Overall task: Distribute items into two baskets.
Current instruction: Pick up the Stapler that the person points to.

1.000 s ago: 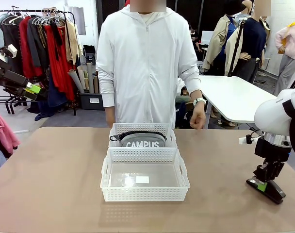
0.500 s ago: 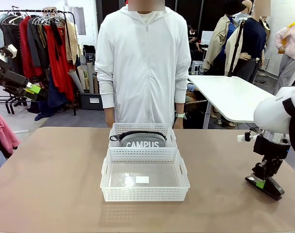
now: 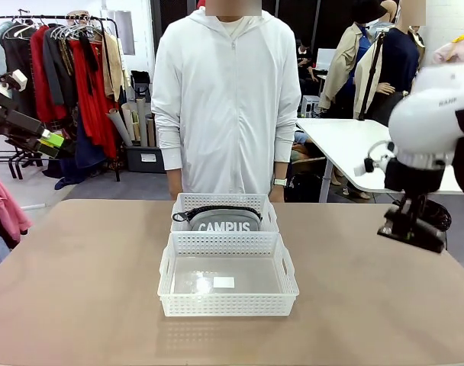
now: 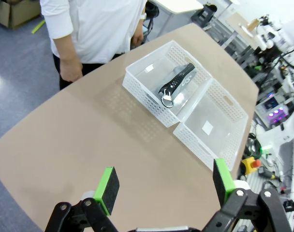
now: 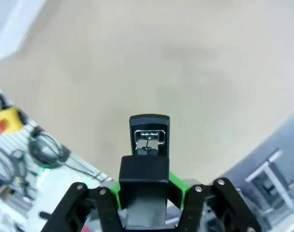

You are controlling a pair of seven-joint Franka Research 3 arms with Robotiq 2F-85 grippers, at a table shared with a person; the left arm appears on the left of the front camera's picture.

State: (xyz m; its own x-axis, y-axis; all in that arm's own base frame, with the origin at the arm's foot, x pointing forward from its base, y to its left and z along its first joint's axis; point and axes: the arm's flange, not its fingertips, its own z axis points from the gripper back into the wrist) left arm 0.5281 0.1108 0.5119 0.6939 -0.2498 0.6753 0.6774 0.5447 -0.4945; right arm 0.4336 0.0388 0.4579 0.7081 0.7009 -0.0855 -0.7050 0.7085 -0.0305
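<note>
You have a tan table (image 3: 79, 282); at its centre stands the larger white basket (image 3: 228, 305), and the smaller white basket (image 3: 188, 204) touches it at twelve o'clock, toward the far edge.

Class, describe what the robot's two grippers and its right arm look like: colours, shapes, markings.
The left gripper has black linkage fingers tipped with bright green rectangular pads. The right gripper is also black, with green pads. The right arm is a rounded, glossy white shell with grey lettering above a black wrist section.
</note>
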